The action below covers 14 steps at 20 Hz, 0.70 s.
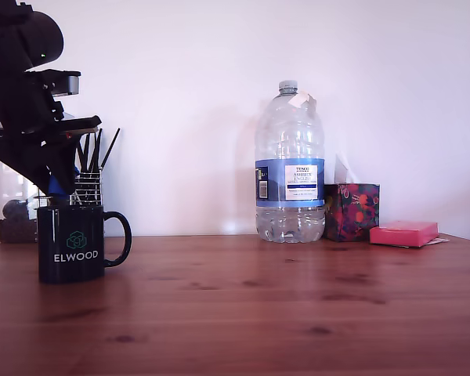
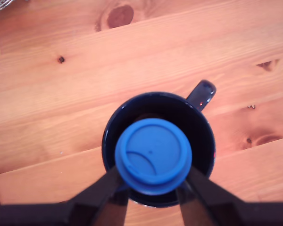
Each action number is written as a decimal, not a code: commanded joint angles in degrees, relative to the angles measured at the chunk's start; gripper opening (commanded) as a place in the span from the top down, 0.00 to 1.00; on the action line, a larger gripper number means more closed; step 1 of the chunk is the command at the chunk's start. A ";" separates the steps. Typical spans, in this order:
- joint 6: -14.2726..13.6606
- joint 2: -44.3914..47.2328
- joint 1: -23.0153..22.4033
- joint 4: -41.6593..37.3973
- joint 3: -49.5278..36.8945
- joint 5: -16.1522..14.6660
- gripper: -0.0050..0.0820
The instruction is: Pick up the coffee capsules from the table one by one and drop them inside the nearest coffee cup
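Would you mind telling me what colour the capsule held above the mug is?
Bright blue; the capsule shows best in the wrist view.

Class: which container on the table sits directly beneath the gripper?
The dark ELWOOD mug; the gripper holds a blue capsule over it, unlike the water bottle.
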<state>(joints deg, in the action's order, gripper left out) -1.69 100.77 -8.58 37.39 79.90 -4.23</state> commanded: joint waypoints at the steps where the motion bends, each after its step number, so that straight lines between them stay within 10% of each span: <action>1: 0.13 1.57 0.04 0.39 -0.02 0.02 0.75; 4: 0.11 1.57 0.04 0.72 -0.02 0.04 0.63; 8: -0.28 1.57 0.04 0.11 -0.02 0.11 0.15; 14: -0.31 1.51 -0.07 -1.31 -0.02 0.26 0.14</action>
<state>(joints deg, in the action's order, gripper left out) -1.74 100.77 -8.58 36.67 79.90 -4.03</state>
